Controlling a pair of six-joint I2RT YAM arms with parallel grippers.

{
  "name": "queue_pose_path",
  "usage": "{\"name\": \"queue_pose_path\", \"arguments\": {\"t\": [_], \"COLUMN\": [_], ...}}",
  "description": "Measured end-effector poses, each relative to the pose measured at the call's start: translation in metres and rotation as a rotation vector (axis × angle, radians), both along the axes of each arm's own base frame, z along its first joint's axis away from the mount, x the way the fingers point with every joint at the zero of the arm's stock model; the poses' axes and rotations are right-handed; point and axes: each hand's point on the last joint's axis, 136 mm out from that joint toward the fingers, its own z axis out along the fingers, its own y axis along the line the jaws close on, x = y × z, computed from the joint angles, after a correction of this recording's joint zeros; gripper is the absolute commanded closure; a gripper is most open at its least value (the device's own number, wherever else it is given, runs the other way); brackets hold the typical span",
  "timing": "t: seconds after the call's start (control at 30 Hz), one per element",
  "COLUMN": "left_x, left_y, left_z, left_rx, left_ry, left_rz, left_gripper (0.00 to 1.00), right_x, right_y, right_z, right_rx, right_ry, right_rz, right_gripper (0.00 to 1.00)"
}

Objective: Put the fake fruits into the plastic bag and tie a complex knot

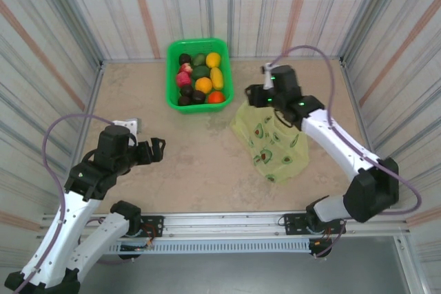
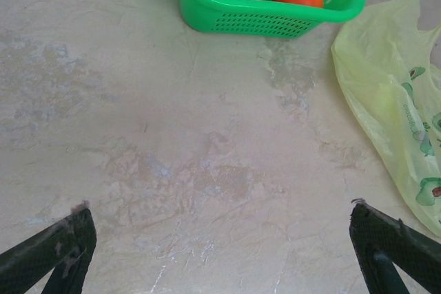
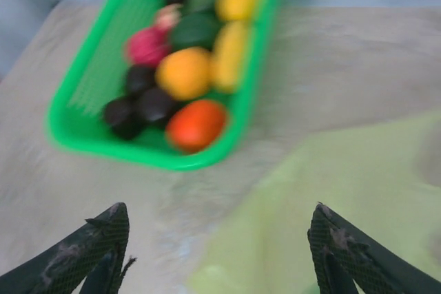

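At the near left the left arm [image 1: 114, 146] hovers well above bare bench [image 1: 193, 160], the left jaws wide apart with nothing between them. Farther in, to the right, the plastic bag [image 1: 275, 146] lies crumpled on the bench, seemingly empty. It looks thin, limp and very light, likely to slide or bunch under a push, so the hold should pinch a handle loop or the mouth edge, not the flat panel. The right arm [image 1: 324, 125] reaches over the bag's far end, the right jaws apart and empty. At the far middle the green basket [image 1: 171, 80] holds the fake fruits [image 1: 203, 85]. They are glossy and rounded, probably light and slippery, and best gripped across the middle. The orange-red fruit [image 1: 216, 97] at the basket's near right corner is the most exposed.
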Motion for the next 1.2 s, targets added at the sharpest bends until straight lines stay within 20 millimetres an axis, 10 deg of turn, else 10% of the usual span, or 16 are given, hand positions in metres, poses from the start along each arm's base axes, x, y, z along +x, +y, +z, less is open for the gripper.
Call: {"name": "queue_pose_path", "arguments": {"t": [0.13,0.27,0.73,1.03,1.2], "left_x": [0.001,0.001,0.002,0.004,0.004], "left_y": [-0.002,-0.003,-0.005,-0.004,-0.005], "left_z": [-0.002,-0.001,-0.002,-0.005,-0.005], "left_rx": [-0.006,-0.011,-0.007,-0.005,-0.009], "left_ry": [0.000,-0.003,0.001,0.012,0.017], "left_rz": [-0.007,-0.012,-0.019,-0.013,-0.018], "left_gripper": [0.03,0.03,0.03,0.03,0.04], "right_x": [0.019,0.033,0.084,0.123,0.117], "right_y": [-0.090,-0.122,-0.109,-0.088,-0.075], "right_z": [-0.031,-0.067,-0.166,-0.164,-0.130], "right_rx": [0.093,0.197,0.350,0.491,0.502], "right_ry": [0.108,0.225,0.413,0.352,0.268], "right_rz": [-0.286,-0.419,-0.480,-0.405,-0.330], "right_gripper": [0.37,0.38,0.50,0.99,1.00]}}
